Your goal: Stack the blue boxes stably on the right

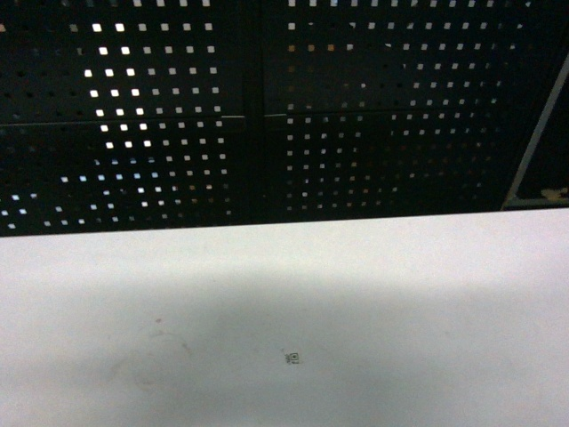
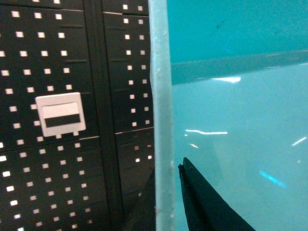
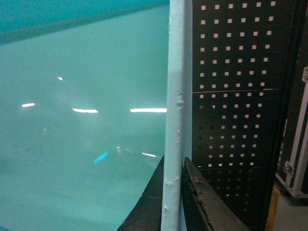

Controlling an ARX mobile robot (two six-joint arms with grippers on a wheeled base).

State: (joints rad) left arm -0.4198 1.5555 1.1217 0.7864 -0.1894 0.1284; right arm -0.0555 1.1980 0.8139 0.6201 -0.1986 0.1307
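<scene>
Left claw [image 2: 168, 192] and right claw [image 3: 174, 192] each pinch a rim of the light turquoise-blue plastic tub [image 2: 231, 125], held aloft (out of the head view). Keep it level while carrying it to the right for stacking.

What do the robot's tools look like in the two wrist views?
Only the fingertips show. The left tool has black, tapering, pointed fingers. The right tool has dark tapered fingers with rough, worn inner edges. No cables or markings are visible.

blue box [image 2: 240, 120] cropped, fingers [image 3: 202, 202] cut off below
</scene>
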